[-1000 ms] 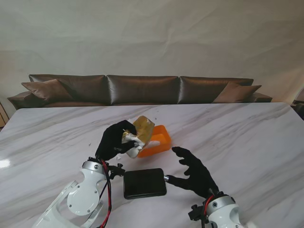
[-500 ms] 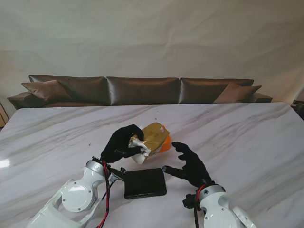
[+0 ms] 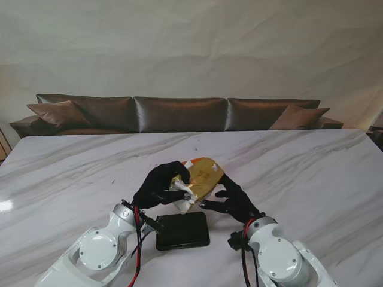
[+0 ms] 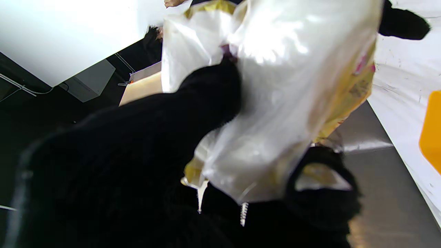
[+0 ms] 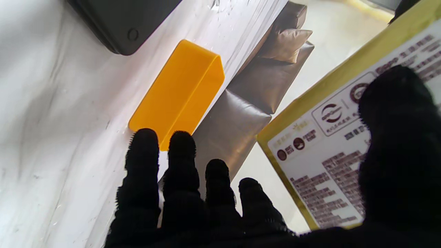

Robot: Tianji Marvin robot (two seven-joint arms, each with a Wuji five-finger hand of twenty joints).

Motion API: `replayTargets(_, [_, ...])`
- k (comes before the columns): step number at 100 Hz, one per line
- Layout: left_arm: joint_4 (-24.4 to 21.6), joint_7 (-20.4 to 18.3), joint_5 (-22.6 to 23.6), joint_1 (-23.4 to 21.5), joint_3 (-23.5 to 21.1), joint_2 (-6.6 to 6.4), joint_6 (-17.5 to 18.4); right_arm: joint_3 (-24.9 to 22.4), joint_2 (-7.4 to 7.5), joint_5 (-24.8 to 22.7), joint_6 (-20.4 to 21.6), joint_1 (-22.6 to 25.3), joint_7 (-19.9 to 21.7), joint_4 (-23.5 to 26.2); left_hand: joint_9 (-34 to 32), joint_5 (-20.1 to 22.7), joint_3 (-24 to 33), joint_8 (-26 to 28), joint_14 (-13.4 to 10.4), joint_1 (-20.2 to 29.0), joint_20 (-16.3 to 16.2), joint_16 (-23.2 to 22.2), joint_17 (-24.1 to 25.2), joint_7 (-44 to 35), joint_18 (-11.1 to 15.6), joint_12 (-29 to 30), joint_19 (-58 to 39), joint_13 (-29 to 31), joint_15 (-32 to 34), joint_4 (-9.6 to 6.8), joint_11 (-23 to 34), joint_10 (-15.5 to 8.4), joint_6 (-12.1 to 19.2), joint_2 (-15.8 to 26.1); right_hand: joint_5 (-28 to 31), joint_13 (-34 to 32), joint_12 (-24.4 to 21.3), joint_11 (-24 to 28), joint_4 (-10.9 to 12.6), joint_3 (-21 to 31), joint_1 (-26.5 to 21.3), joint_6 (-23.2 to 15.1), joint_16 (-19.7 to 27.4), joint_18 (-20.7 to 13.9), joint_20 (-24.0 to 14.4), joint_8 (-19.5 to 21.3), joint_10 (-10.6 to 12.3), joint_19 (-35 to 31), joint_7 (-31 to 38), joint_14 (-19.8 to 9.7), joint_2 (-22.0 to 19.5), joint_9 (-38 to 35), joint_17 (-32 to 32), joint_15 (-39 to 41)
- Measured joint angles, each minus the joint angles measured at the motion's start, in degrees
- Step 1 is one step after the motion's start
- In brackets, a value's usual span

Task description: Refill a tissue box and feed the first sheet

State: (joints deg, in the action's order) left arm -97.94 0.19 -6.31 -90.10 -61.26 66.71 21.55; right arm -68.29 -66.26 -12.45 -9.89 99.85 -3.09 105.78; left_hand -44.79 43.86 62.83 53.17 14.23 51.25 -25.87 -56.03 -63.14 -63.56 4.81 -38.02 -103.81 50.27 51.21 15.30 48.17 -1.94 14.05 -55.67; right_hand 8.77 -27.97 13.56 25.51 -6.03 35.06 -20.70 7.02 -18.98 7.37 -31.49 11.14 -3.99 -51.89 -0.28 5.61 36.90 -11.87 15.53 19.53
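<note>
My left hand [image 3: 158, 186] is shut on a yellow plastic-wrapped tissue pack [image 3: 204, 174], holding it by its crumpled white end above the table. The left wrist view shows my black fingers [image 4: 210, 100] pinching the shiny wrap of the pack [image 4: 286, 86]. My right hand [image 3: 234, 202] is open beside the pack, fingers spread, its thumb [image 5: 396, 137] laid against the pack's printed label [image 5: 320, 151]. The open orange tissue box [image 5: 179, 93] lies on the table beyond my right fingers. From the stand it is almost fully hidden behind the pack.
A flat black lid [image 3: 182, 230] lies on the white marble table [image 3: 311, 173], near me between both arms. A brown leather sofa [image 3: 179, 112] runs along the table's far edge.
My left hand has carried the pack rightward and laid it flatter, covering the orange box. My right hand has moved forward and left until it meets the pack.
</note>
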Motion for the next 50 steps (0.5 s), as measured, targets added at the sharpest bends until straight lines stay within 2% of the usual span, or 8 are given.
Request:
replayTargets(13, [0.3, -0.8, -1.4, 0.3, 0.3, -0.11, 0.3, -0.8, 0.55, 2.1, 3.6, 0.1, 2.7, -0.2, 0.0, 0.0, 0.0, 0.0, 0.1, 0.0, 0.0, -0.2, 0.0, 0.0, 0.1, 0.0, -0.2, 0.0, 0.0, 0.0, 0.0, 0.2, -0.1, 0.0, 0.0, 0.0, 0.3, 0.1, -1.7, -4.3, -8.6, -4.6, 0.0, 0.0, -0.6, 0.3, 2.6, 0.0, -0.4, -0.1, -0.1, 0.0, -0.5, -0.3])
replayTargets(22, [0.8, -0.9, -2.0, 0.5, 0.4, -0.05, 0.3, -1.8, 0.92, 2.2, 5.4, 0.8, 4.8, 0.3, 0.0, 0.0, 0.0, 0.2, 0.1, 0.0, 0.1, -0.2, 0.0, -0.7, 0.1, 0.0, -0.2, 0.0, 0.0, 0.0, 0.0, 0.2, -0.1, 0.0, -0.9, 0.0, 0.3, -0.4, -1.8, -5.8, -12.8, -4.8, 0.0, 0.0, -0.7, 0.3, 3.8, 0.3, -1.0, -0.7, 1.2, 0.0, -1.0, -1.1])
replayTargets(24, [0.9, -1.0, -2.3, 0.6, 0.4, -0.03, 0.3, -2.0, 1.02, 2.2, 5.6, 1.0, 5.2, 0.5, 0.0, 0.0, 0.0, 0.3, 0.1, 0.0, 0.1, -0.2, 0.0, -0.8, 0.1, 0.0, -0.2, 0.0, 0.0, 0.0, 0.0, 0.2, -0.1, 0.0, -0.9, 0.0, 0.3, -0.6, -1.8, -1.4, -12.7, -4.8, 0.0, 0.0, -0.8, 0.9, 4.2, 0.4, -1.1, -0.8, 4.9, 0.0, -1.1, -1.4])
replayTargets(26, [1.0, -1.0, -2.8, 0.6, 0.4, -0.01, 0.3, -2.2, 1.11, 2.2, 5.8, 1.2, 5.5, 0.7, 0.0, 0.0, 0.0, 0.6, 0.1, 0.0, 0.1, -0.2, 0.0, -0.8, 0.1, 0.0, -0.2, 0.0, 0.0, 0.0, 0.0, 0.2, -0.1, 0.0, -0.9, -0.4, 0.3, -0.7, -2.9, 9.7, -11.2, -4.8, 0.0, 0.0, -1.2, 1.8, 4.4, 0.6, -1.3, -1.0, 12.6, 0.0, -1.1, -1.8])
replayTargets(29, [1.2, -1.2, -3.7, 0.6, 0.5, 0.04, 0.4, -2.5, 1.26, 2.4, 6.1, 1.5, 5.6, 0.9, 0.0, 0.0, 0.0, 0.7, 0.1, 0.0, 0.1, -0.2, 0.0, -0.8, 0.1, 0.0, -0.2, 0.0, 0.0, 0.0, 0.0, 0.2, -0.1, 0.0, -0.9, -0.7, 0.3, -0.8, -4.6, 23.2, -5.1, -4.8, 0.0, 0.0, -1.5, 4.0, 5.0, 1.4, -1.6, -1.3, 22.3, -0.5, -1.1, -1.8])
replayTargets(32, [1.5, -1.4, -4.8, 0.7, 0.5, 0.09, 0.5, -2.7, 1.38, 2.7, 6.3, 1.8, 5.6, 1.0, 0.0, 0.0, 0.0, 0.7, 0.1, 0.0, 0.1, -0.2, 0.0, -0.8, 0.1, 0.0, -0.2, 0.0, 0.0, 0.0, 0.0, 0.2, -0.1, 0.0, -0.9, -1.4, 0.3, -0.8, -5.5, 30.8, -2.1, -4.8, -0.1, 0.0, -2.0, 7.9, 5.7, 1.4, -1.6, -1.5, 27.3, -1.4, -1.0, -2.0])
replayTargets(40, [2.2, -1.8, -6.2, 0.9, 0.6, 0.19, 0.8, -2.9, 1.47, 3.9, 7.4, 2.6, 5.1, 1.3, -0.6, 0.0, 0.0, 0.8, 0.1, 0.0, 0.1, -0.2, 0.0, -1.1, 0.1, 0.0, -0.2, 0.0, 0.0, 0.0, 0.0, 0.2, -0.2, 0.0, -0.8, -3.7, 0.3, -0.3, -6.5, 36.4, 0.3, -4.8, -0.5, 0.0, -2.7, 13.6, 7.0, 1.4, -0.9, -2.2, 30.9, -5.3, -0.4, -2.2])
replayTargets(50, [2.9, -1.8, -6.1, 1.2, 0.8, 0.25, 0.9, -3.1, 1.47, 4.7, 8.4, 3.5, 4.3, 1.4, -0.7, 0.0, 0.0, 1.1, 0.1, 0.0, 0.2, -0.2, -0.1, -1.5, 0.1, -0.1, -0.2, 0.0, 0.1, 0.0, 0.0, 0.1, -0.2, 0.0, -0.1, -5.8, 0.0, -1.5, -6.6, 37.0, 1.7, -4.8, -0.7, 0.0, -2.8, 15.2, 7.0, 1.4, 0.1, -2.3, 30.9, -6.1, 0.2, -2.4])
